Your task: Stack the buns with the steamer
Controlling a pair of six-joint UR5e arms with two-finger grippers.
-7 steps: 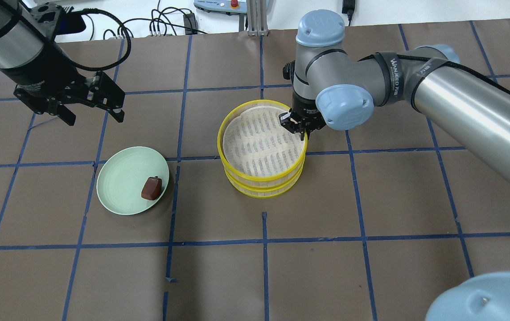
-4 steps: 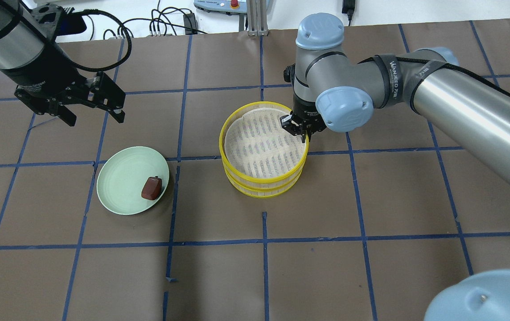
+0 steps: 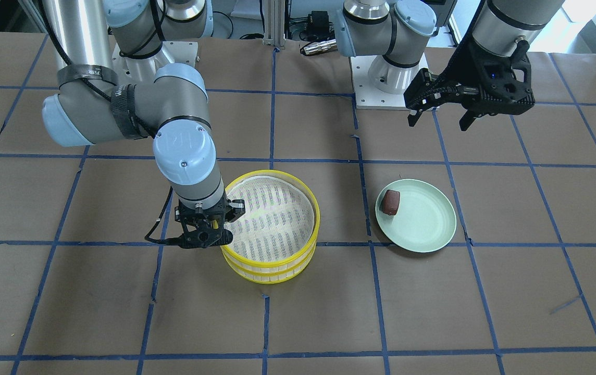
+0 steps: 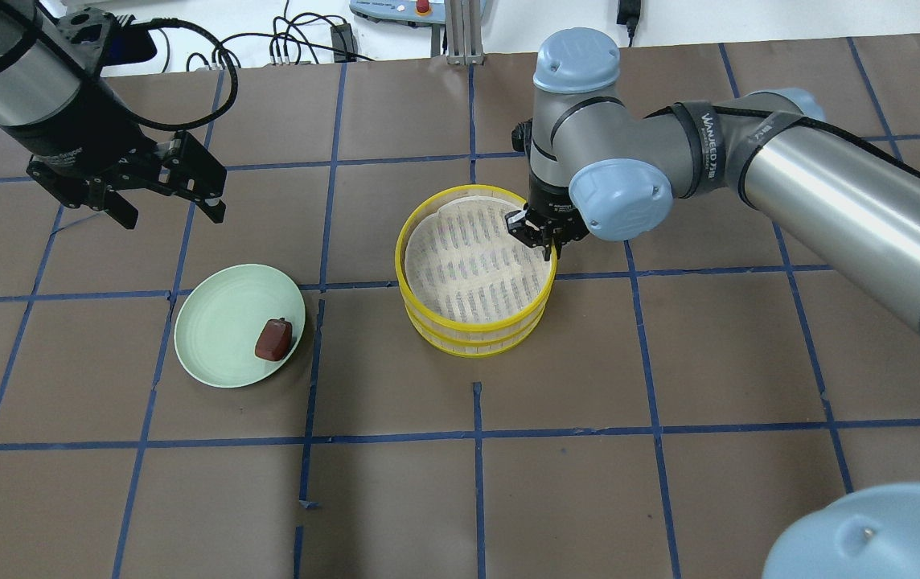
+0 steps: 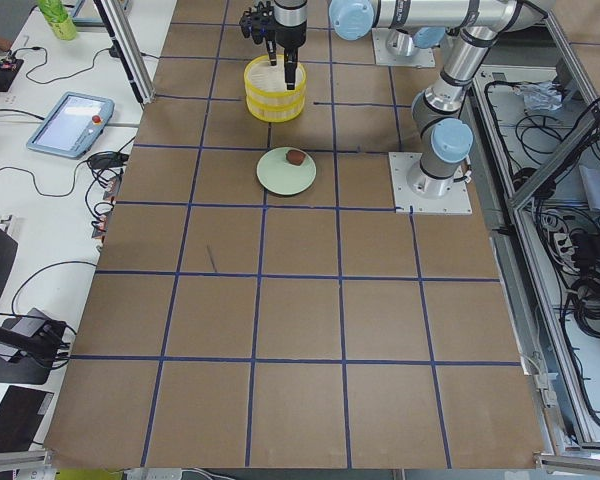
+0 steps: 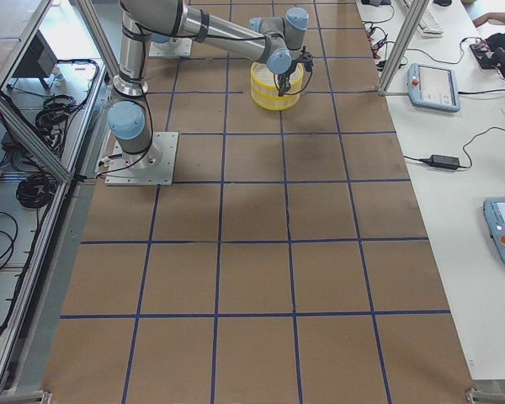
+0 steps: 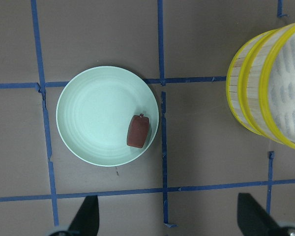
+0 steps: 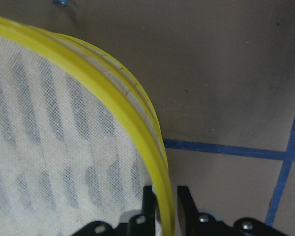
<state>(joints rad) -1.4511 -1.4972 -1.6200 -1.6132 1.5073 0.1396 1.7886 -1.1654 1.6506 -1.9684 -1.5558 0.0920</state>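
The yellow-rimmed steamer stands mid-table as two stacked tiers with a white mesh liner on top. My right gripper is shut on the top tier's rim, one finger inside and one outside. It also shows in the right wrist view and the front view. The reddish-brown bun lies on the pale green plate, left of the steamer. My left gripper is open and empty, high above the table behind the plate. The white bun is hidden.
The table is covered in brown paper with a blue tape grid. Cables and a control box lie beyond the far edge. The left wrist view shows the plate, the brown bun and the steamer's side.
My right gripper and the top tier have barely moved. The left arm, plate and brown bun have not moved.
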